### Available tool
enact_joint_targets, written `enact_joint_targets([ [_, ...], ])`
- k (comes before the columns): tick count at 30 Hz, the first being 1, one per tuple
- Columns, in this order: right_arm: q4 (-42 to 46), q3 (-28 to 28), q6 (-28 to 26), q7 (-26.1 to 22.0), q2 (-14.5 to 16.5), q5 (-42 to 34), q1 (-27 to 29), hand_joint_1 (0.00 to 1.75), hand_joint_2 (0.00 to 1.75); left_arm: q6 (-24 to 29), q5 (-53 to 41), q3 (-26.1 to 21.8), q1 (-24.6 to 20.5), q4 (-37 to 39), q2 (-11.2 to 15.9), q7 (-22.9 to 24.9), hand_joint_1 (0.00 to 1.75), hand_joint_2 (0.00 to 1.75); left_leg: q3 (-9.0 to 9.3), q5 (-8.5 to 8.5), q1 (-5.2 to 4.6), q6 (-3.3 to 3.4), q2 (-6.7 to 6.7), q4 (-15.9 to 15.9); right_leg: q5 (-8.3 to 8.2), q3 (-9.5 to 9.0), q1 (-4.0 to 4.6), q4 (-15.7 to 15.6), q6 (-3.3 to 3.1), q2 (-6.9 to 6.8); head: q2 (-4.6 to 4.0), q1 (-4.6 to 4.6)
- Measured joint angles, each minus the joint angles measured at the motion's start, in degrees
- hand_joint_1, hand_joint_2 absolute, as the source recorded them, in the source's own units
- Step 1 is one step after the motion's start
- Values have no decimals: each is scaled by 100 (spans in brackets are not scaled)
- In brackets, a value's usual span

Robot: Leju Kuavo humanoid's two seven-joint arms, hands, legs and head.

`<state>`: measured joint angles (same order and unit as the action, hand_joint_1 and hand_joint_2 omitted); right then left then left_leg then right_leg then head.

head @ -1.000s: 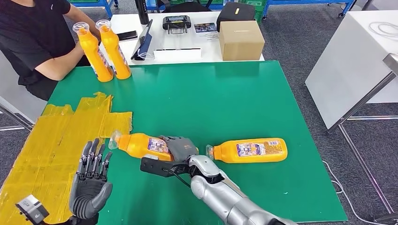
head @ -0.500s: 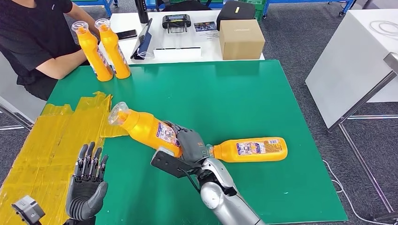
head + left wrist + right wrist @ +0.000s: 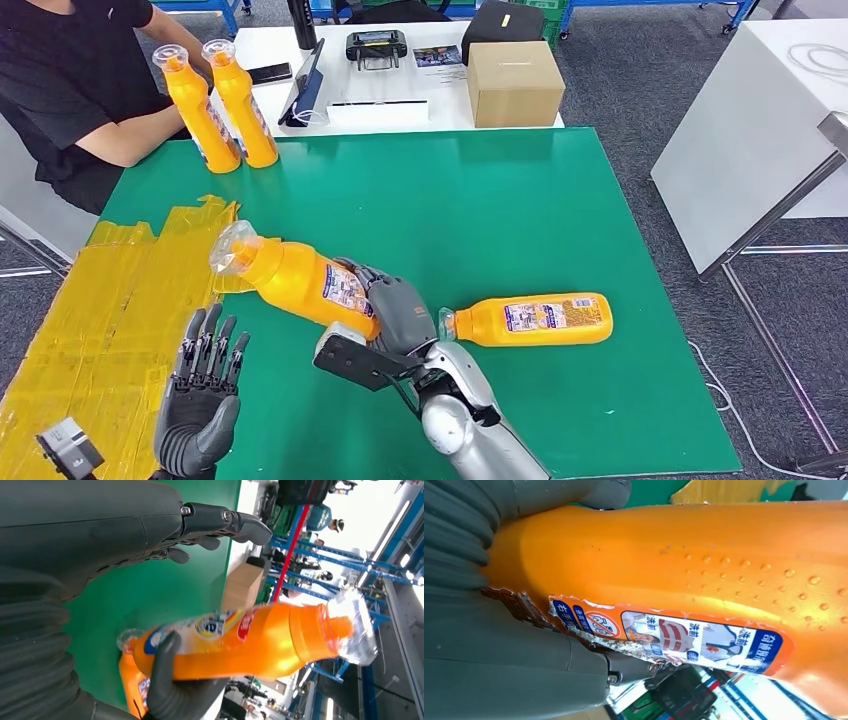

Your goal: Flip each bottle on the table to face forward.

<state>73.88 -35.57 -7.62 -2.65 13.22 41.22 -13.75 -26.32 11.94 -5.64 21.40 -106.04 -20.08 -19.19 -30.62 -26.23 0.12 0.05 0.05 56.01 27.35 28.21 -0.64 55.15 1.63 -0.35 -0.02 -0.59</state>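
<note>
The right hand (image 3: pixel 398 312) grips one bottle (image 3: pixel 295 275) tilted above the near table (image 3: pixel 560 190), mid-flip; the left hand (image 3: pixel 200 395) waits with fingers spread. A second bottle (image 3: pixel 530 320) lies flat, right, untouched; two (image 3: pixel 222 105) stand far left

Four orange bottles (image 3: pixel 300 280), one cardboard box (image 3: pixel 514 85), three tables (image 3: pixel 500 220).

Bare green counter (image 3: pixel 480 200) lies open ahead. A lying bottle (image 3: pixel 528 320) blocks the right; two upright bottles (image 3: pixel 225 105) stand far left.
</note>
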Motion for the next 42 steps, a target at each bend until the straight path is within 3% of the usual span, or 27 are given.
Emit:
enact_joint_targets([
  [12,-61,-561,122,-77,222,116,99,175,175,119,-4,238,80,-93,-16,-46,0,175,-1,0,1,0,0,-1,0,0,1,0,0,-1,0,1],
  [26,-578,-1223,267,-377,233,42,-125,175,175,439,-123,374,107,-152,-27,-181,0,175,-1,0,1,0,0,-1,0,0,1,0,0,-1,0,1],
  [38,-737,-1434,317,-428,234,16,-200,175,175,527,-177,373,131,-152,-28,-222,0,175,-1,0,0,0,0,-1,0,-1,0,0,0,-1,0,2],
  [39,-749,-1459,323,-432,235,2,-208,175,175,553,-193,374,132,-153,-28,-233,5,175,-1,0,0,0,0,-1,0,-1,0,0,0,-1,0,2],
  [42,-784,-1522,329,-445,237,-36,-228,175,175,636,-222,383,133,-152,-27,-263,136,175,-1,0,0,0,0,-1,0,0,0,0,0,-1,0,2],
])
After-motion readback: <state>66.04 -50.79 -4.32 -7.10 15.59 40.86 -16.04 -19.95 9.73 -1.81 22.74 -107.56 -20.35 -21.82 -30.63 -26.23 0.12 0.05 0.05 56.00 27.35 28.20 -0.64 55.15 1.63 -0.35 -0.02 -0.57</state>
